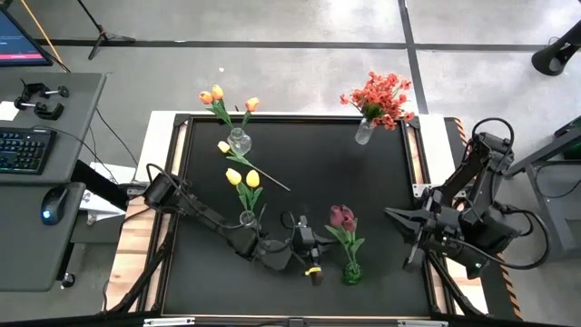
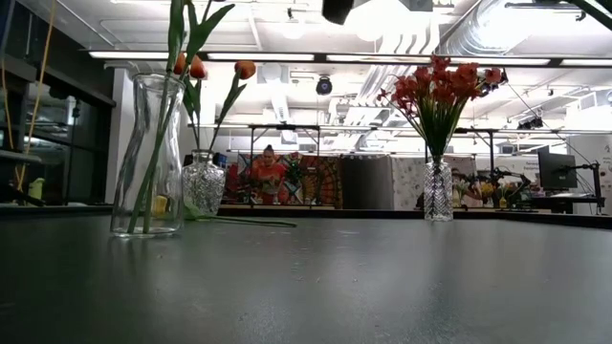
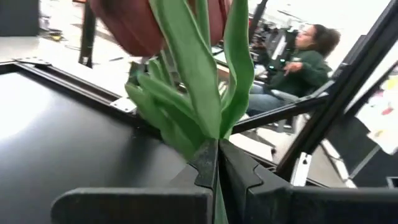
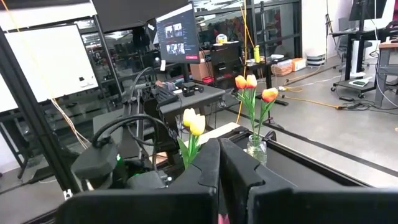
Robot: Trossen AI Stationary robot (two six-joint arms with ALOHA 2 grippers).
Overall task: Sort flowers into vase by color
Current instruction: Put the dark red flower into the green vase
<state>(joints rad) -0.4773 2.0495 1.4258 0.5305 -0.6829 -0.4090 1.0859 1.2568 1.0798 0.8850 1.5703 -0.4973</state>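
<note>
Dark pink tulips (image 1: pixel 342 216) on green leafy stems stand near the table's front, and my left gripper (image 3: pixel 217 149) is shut on them. My right gripper (image 1: pixel 399 218) hovers shut at the right edge, with nothing between its fingers (image 4: pixel 219 155). Yellow tulips (image 1: pixel 243 178) stand in a glass vase (image 2: pixel 148 158). Orange tulips (image 1: pixel 216 94) stand in a second vase (image 2: pixel 204 186) at the far left. Red-orange sprays (image 1: pixel 381 95) fill a third vase (image 2: pixel 437 191) at the far right. One loose yellow tulip (image 1: pixel 224 147) lies flat on the table. My left gripper pinches the tulips' leafy lower stems (image 3: pixel 214 134) between its two fingers. The fingers come in level from the table's left. The leaves and pink heads (image 3: pixel 137 25) rise above the fingertips. Whether the stems' lower end (image 1: pixel 352 271) touches the table does not show.
A raised black frame (image 1: pixel 182 136) borders the table. A desk with a keyboard (image 1: pixel 23 150) and a mouse (image 1: pixel 50 204) stands to the left. A person (image 3: pixel 311 56) sits beyond the table. The dark tabletop (image 1: pixel 345 173) between the vases lies bare but for the loose tulip.
</note>
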